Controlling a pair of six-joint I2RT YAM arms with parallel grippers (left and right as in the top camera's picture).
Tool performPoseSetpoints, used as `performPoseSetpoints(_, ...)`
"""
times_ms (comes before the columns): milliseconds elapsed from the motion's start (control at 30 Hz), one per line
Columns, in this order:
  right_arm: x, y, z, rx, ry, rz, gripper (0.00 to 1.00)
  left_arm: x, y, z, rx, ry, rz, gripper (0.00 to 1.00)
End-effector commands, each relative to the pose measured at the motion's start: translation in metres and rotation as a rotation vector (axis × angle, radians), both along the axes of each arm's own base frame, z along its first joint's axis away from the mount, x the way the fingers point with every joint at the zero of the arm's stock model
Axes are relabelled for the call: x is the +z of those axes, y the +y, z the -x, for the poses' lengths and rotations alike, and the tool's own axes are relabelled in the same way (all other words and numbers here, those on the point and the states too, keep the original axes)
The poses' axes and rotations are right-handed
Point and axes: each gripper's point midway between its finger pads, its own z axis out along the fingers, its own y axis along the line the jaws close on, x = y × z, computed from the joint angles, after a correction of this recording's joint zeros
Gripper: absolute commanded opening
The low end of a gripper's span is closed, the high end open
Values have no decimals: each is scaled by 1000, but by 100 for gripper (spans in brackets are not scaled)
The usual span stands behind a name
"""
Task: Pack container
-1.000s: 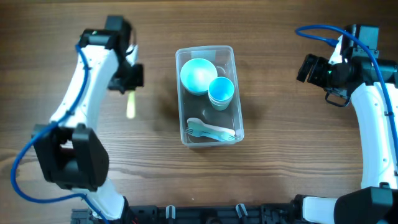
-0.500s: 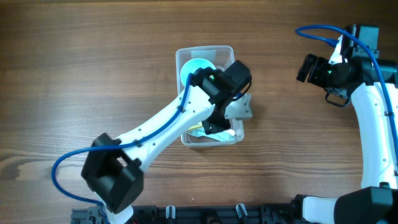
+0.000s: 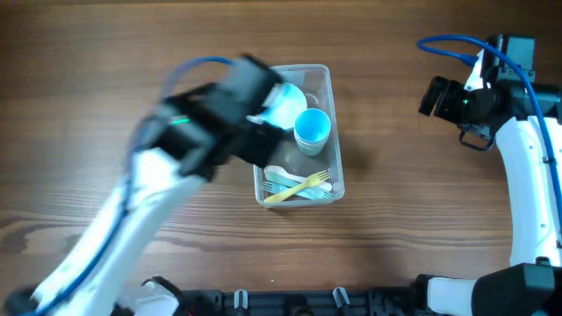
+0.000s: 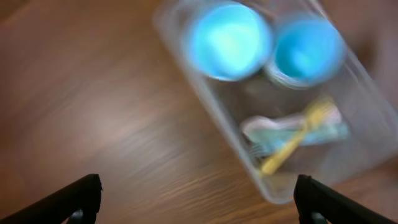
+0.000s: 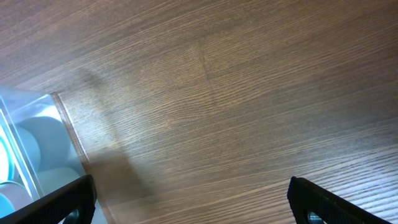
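At table [image 3: 421, 228] centre, I see clear container [image 3: 337, 145], long side running near to far. Inside: blue bowl [image 3: 290, 102] at far end, blue cup [image 3: 312, 129] just beside it, yellow fork [image 3: 299, 186] across pale cutlery [image 3: 281, 175] at near end. Left arm blurred over container's left edge; left gripper [image 4: 196, 199] spread wide, nothing between fingers. Right gripper [image 5: 189, 199] spread wide too, empty, well right of container.

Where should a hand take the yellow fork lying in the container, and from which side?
Grip the yellow fork mid-handle, coming straight down from above, with the fingers closing across the shaft. It lies flat and diagonal on top of the pale cutlery at one end of the container. Walls stand close on three sides, so a side approach looks blocked.
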Motion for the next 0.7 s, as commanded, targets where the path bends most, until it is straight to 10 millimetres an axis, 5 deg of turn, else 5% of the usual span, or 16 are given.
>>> performPoseSetpoints(0,-1,-1,0,-16,0,-11,100,27,116,10,658,-49,181,100)
performPoseSetpoints(67,-1,-1,0,-15,0,-11,100,31,167,21,843,-57,217,100)
performPoseSetpoints(200,-1,-1,0,-16,0,-11,100,29,201,29,971,-51,205,100)
performPoseSetpoints(533,-1,0,-1,-13,-1,-11,100,29,204,30,982,-52,205,100)
performPoseSetpoints(667,45,10,12,11,-138,5,100,29,204,30,982,-52,205,100)
